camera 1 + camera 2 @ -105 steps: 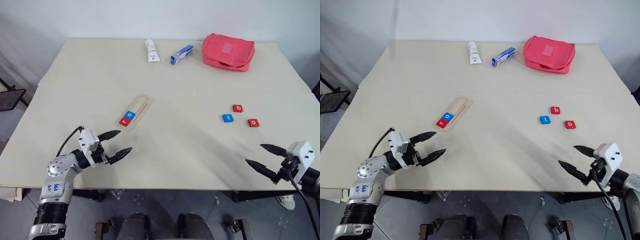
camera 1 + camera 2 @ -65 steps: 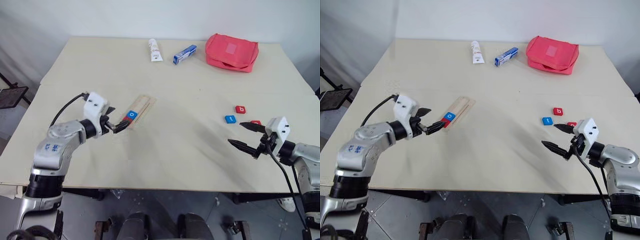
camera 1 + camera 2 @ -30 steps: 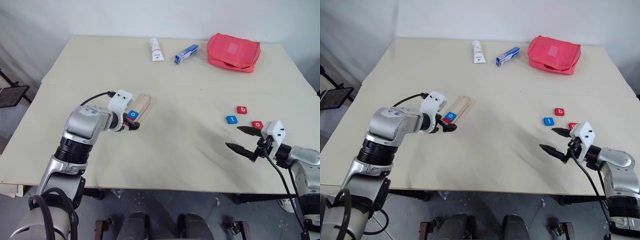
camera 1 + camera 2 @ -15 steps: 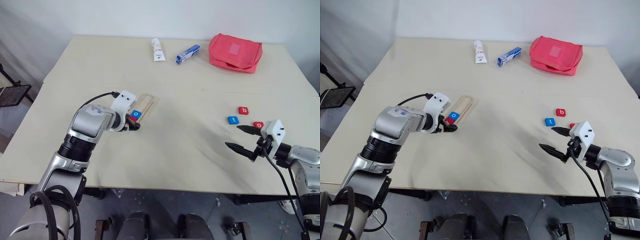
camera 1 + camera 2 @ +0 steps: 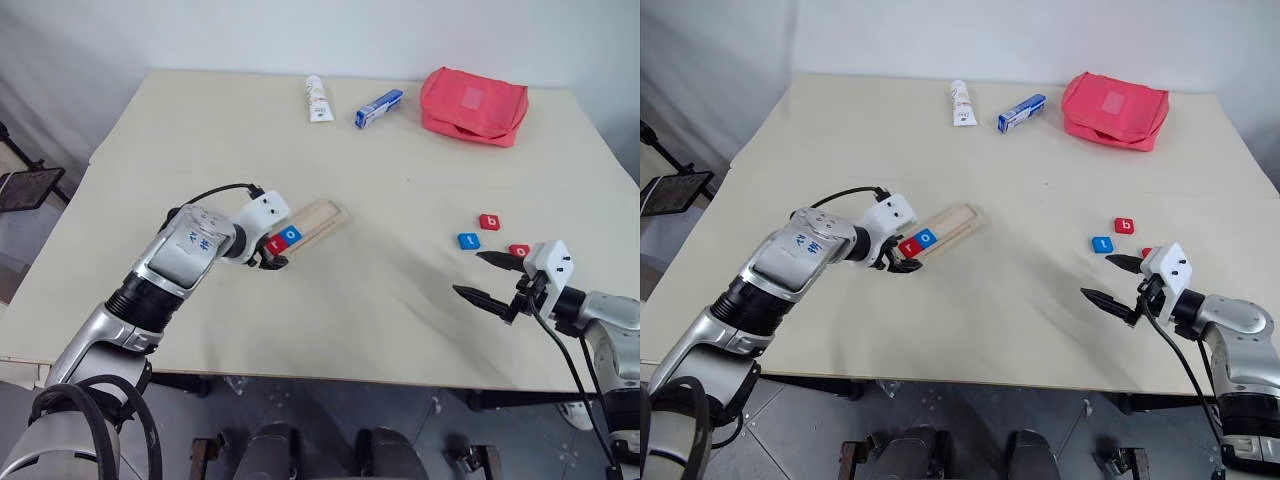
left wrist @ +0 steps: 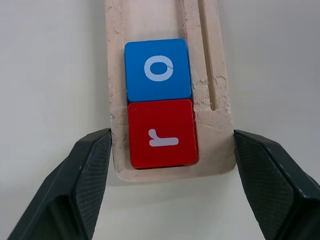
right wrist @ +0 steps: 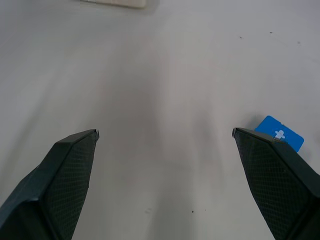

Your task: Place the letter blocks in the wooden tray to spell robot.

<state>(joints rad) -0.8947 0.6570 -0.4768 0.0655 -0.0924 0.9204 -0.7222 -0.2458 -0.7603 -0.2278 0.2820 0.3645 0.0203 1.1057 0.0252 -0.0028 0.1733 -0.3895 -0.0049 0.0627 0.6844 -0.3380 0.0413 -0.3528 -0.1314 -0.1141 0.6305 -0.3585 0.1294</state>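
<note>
The wooden tray [image 5: 318, 219] lies left of the table's middle, with a red r block [image 5: 276, 245] and a blue o block [image 5: 291, 236] side by side at its near end. My left gripper [image 5: 270, 252] is shut on that end. In the left wrist view its fingers [image 6: 90, 175] press both long edges of the tray [image 6: 212, 120] beside the r block [image 6: 161, 133]. A red b block [image 5: 489, 221], a blue t block [image 5: 467, 240] and a red o block [image 5: 519, 250] lie loose at the right. My right gripper [image 5: 490, 277] hovers open just in front of them, holding nothing.
A white tube [image 5: 318, 99], a blue-and-white box [image 5: 378, 108] and a red pouch [image 5: 474, 105] sit along the table's far side. The table's near edge [image 5: 330, 375] runs well below both grippers.
The tray, with r and o in it, has swung its far end to the right as my left gripper rolled and shifted right. The right gripper moved forward and left earlier, then stayed still.
</note>
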